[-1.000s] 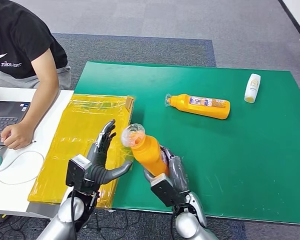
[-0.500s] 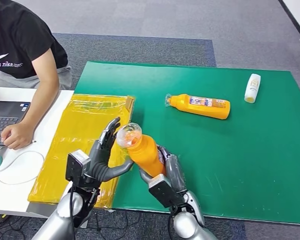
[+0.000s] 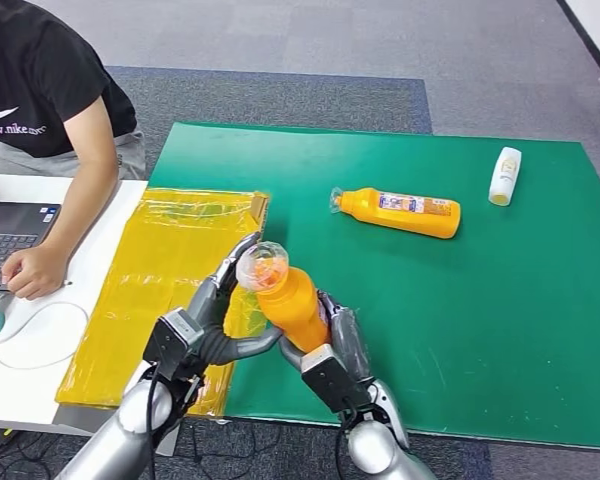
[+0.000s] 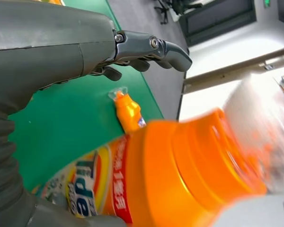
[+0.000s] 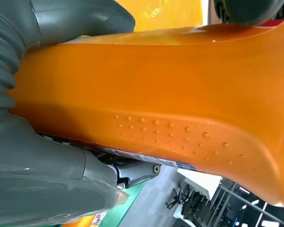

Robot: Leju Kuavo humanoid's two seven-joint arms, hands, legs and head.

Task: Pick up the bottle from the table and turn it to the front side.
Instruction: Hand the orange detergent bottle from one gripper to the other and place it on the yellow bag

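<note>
My right hand [image 3: 335, 345] grips the orange detergent bottle [image 3: 289, 305] above the green mat's [image 3: 448, 300] near edge, its clear cap tilted up toward my left. Its label seems to read "Tide", blurred. My left hand [image 3: 214, 315] is spread beside it, thumb touching the bottle.

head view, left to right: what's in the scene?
Laptop → yellow bag → left robot hand → held bottle → lying orange bottle → white bottle.

Green mat [image 3: 508, 330] on table w/ orange bottle [image 3: 397, 212], white bottle [image 3: 504, 175], yellow sheet [image 3: 157, 285].
</note>
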